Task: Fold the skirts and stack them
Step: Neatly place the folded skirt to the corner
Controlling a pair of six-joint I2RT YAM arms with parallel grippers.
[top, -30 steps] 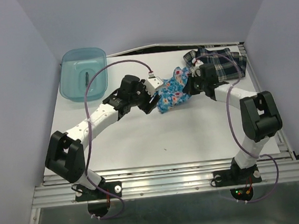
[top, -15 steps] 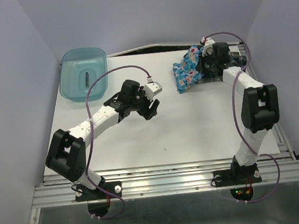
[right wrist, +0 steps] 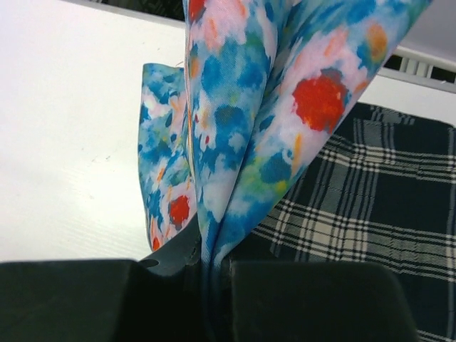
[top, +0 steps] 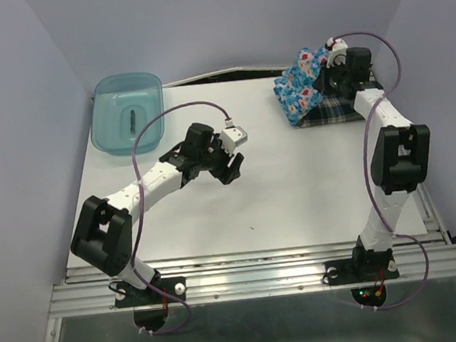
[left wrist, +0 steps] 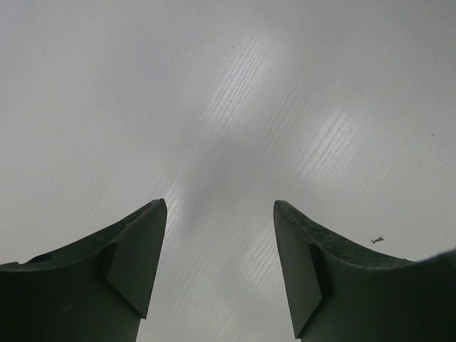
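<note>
The bright blue flowered skirt (top: pixel 299 86) hangs bunched from my right gripper (top: pixel 325 71) at the far right of the table, its lower part resting on the navy-and-white plaid skirt (top: pixel 331 112), which lies flat beneath it. In the right wrist view the flowered skirt (right wrist: pixel 242 121) is pinched between the shut jaws, with the plaid skirt (right wrist: pixel 370 206) spread out behind. My left gripper (top: pixel 233 158) hovers over bare table near the middle, open and empty; its fingers (left wrist: pixel 135 256) stand wide apart.
A translucent teal bin (top: pixel 127 113) with a small dark item inside stands at the back left. The white table (top: pixel 279 198) ends at a metal rail in front. Purple-grey walls close in on three sides.
My right gripper carried the flowered skirt from the table's middle back and right, over the plaid skirt. The left gripper stayed open and empty near the middle.
</note>
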